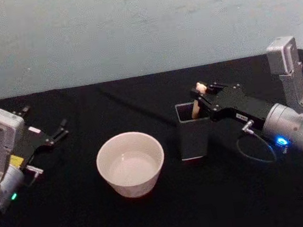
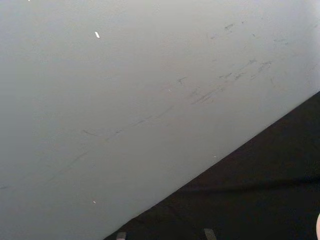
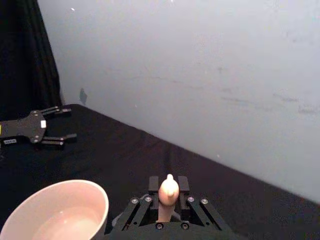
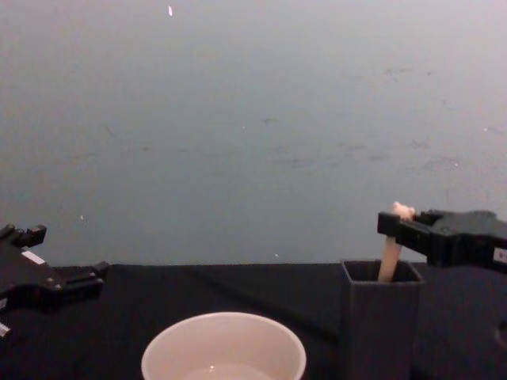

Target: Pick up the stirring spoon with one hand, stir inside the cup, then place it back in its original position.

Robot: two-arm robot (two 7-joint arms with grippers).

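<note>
The slim beige-handled, bear-topped stirring spoon (image 1: 196, 107) stands in the tall dark grey square holder (image 1: 193, 139), beside the wide cream-white round cup (image 1: 133, 186) on the black table (image 1: 234, 203). The right end effector (image 1: 200, 93) appears clamped on its handle top. This is likely the pick-up: next a straight lift clear, then across to the cup. The left end effector (image 1: 46, 123) rests spread open, far left
</note>
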